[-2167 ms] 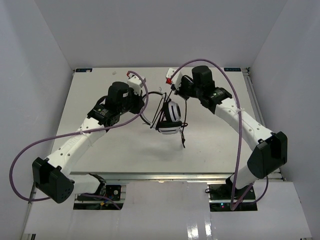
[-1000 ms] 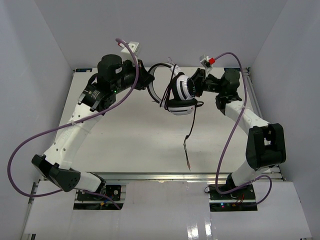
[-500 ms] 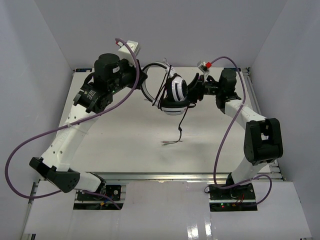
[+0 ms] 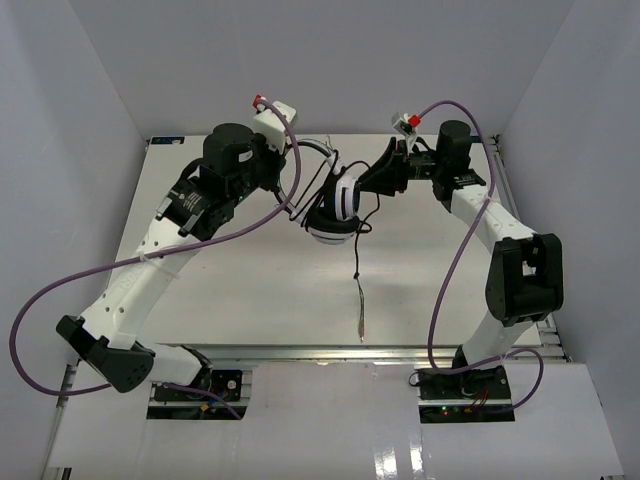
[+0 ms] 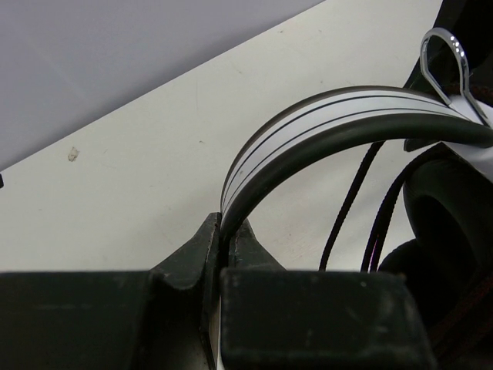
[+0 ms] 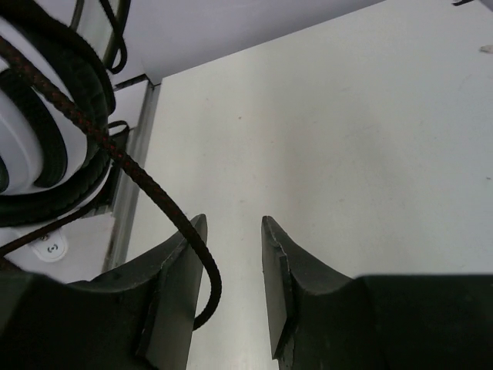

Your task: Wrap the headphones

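Left gripper (image 5: 223, 231) tight on headband (image 5: 331, 116) of headphones (image 4: 338, 207); right gripper (image 6: 233, 231) agape, cord (image 6: 154, 193) alongside.

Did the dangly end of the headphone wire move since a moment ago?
Yes. The cord end has swung down the view, and now lies much nearer the table's front edge.

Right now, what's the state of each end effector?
Left end effector: closed on the headphones, gripping the headband.
Right end effector: open, holding nothing; the cord lies across one finger.
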